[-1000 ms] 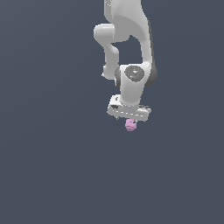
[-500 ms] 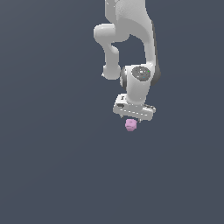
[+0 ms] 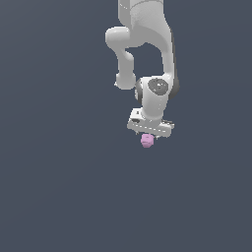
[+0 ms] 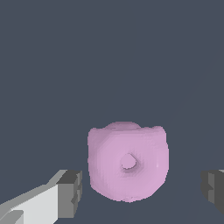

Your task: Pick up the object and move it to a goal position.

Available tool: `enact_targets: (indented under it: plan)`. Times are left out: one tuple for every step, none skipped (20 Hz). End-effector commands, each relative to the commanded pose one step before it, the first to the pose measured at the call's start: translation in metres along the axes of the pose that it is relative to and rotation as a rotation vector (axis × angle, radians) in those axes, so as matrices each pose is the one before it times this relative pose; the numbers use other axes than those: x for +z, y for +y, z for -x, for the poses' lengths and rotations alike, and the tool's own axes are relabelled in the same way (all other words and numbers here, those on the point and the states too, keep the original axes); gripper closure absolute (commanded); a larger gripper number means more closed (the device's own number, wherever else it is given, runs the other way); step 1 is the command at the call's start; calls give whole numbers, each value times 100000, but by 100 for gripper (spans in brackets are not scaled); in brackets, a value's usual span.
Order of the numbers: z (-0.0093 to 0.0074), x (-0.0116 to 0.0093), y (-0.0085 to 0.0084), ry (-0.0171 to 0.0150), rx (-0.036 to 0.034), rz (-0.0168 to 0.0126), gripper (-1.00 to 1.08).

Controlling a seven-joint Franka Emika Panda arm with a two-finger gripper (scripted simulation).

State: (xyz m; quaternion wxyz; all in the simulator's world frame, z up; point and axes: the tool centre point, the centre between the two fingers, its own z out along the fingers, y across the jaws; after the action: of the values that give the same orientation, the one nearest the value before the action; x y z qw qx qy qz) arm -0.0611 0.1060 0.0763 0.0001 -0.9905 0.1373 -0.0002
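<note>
The object is a small pink-lilac lumpy blob lying on the dark grey floor, just below the white hand in the exterior view. In the wrist view the object shows a small dimple in its middle. My gripper hangs directly over it, pointing down. In the wrist view my gripper is open, with one dark fingertip on each side of the blob. A gap shows between each pad and the blob, wider on one side.
A plain dark grey floor lies all around. The white arm reaches down from the top of the exterior view. No other objects and no goal marker show.
The hand has shifted slightly toward the exterior view's right, turned a little and settled over the blob. The blob has not moved.
</note>
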Motion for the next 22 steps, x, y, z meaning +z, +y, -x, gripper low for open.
enact_targets:
  plan:
    - [80,1214,50,-69,119,47,-92]
    - [29,526,-15,0,0,0,-92]
    - [4,452,19,13,68,-3,-92]
    - [11,394,-16,0,0,0,-92]
    - [2,327,-18,0,0,0,-92]
    - [-7,259,-18,0,0,0,-92]
    - [-30,185,16,12,67,-9,-92]
    - [-16,132,-16,0,0,0,-92]
    - [-13,76,-11,0,0,0,-92]
    - [-5,24,-4,0,0,0,-92]
    - [0,0,0,0,0,0,108]
    - [0,0,0,0,0,0,108]
    - [0,0,0,0,0,0,108]
    - [0,0,0,0,0,0,108]
    - [0,0,0,0,0,0,108]
    - [0,0,0,0,0,0,108]
    - [0,0,0,0,0,0,108]
    - [0,0,0,0,0,0,108]
    - [0,0,0,0,0,0,108]
    - [0,0,0,0,0,0,108]
    - [-32,-115,-73,159,-67,-115,108]
    - [13,-27,-20,0,0,0,108]
